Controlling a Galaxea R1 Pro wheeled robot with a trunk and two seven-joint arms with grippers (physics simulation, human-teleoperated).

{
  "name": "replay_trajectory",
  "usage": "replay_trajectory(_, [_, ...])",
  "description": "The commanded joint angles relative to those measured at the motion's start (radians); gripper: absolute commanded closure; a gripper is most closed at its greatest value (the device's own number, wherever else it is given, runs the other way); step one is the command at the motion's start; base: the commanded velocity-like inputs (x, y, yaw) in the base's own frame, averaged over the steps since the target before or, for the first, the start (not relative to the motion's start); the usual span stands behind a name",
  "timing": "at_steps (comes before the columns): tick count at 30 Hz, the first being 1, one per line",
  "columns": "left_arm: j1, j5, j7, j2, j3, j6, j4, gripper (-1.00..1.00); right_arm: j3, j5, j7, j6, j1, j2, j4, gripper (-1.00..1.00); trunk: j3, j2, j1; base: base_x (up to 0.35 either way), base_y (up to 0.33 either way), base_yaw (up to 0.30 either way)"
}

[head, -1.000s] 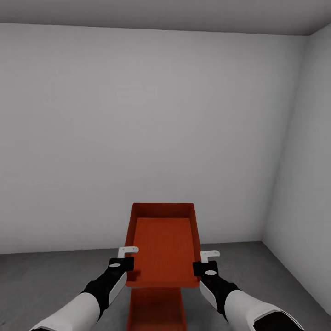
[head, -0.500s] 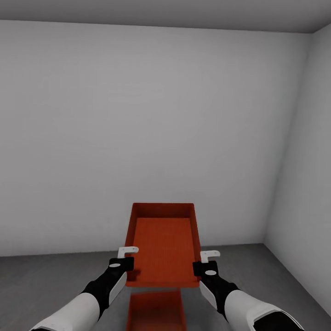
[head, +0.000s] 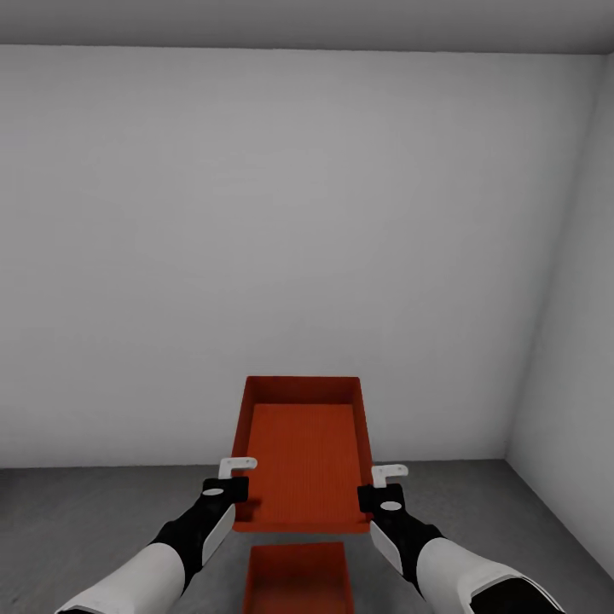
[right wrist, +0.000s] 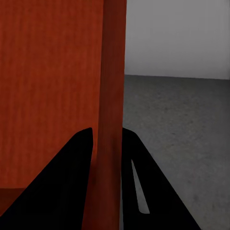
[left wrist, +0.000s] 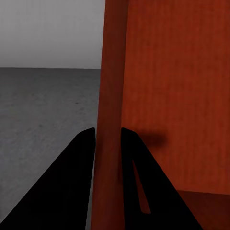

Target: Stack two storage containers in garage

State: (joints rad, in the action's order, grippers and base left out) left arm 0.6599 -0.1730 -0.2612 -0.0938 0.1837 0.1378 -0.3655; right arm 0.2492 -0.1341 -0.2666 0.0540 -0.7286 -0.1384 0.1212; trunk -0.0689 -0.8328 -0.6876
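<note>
My left gripper (head: 232, 477) is pinched on the left side wall of the carried container (head: 304, 452); in the left wrist view the two dark fingers (left wrist: 72, 182) sit one on each face of that orange-red wall, pressed against it. My right gripper (head: 381, 484) does the same on the opposite wall, and the right wrist view shows its fingers (right wrist: 67, 187) straddling the wall's rim with the box's inside on one side and grey ground on the other. Between the two grips I hold the open-topped box up off the ground, roughly level, its long axis running toward 12 o'clock from me, its ribbed bottom in plain sight from the head camera.

Under it, toward 6 o'clock in the head view and close to my base, the second container (head: 298, 580) lies on the floor (head: 102, 520), open side up. It lines up roughly with the held box and sits clearly lower, with a strip of grey showing between the two in the picture.

The floor is dark grey speckled concrete. At 12 o'clock stands a plain white-grey back wall (head: 281, 247); at 3 o'clock a side wall (head: 571, 409) meets it in a corner. This looks like the bare garage.
</note>
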Motion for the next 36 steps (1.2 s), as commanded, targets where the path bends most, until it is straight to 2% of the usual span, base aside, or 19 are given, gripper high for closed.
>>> replay_trajectory(1, [0.001,-0.039,-0.016,0.000,-0.052,-0.020,-0.029,1.00,-0.018,-0.019,-0.001,0.003,0.000,-0.030,-0.002,1.00,-0.002,-0.001,0.000,0.000,0.000,0.014])
replay_trajectory(16, [0.001,-0.039,-0.016,-0.001,-0.051,-0.020,-0.029,1.00,-0.018,-0.021,-0.003,0.003,0.000,-0.031,-0.002,1.00,-0.003,-0.001,0.000,0.000,0.000,0.002])
replay_trajectory(36, [0.001,-0.039,-0.016,-0.001,-0.049,-0.020,-0.029,1.00,-0.018,-0.021,0.007,0.001,0.000,-0.032,-0.003,1.00,-0.033,-0.001,0.000,0.000,0.000,0.000])
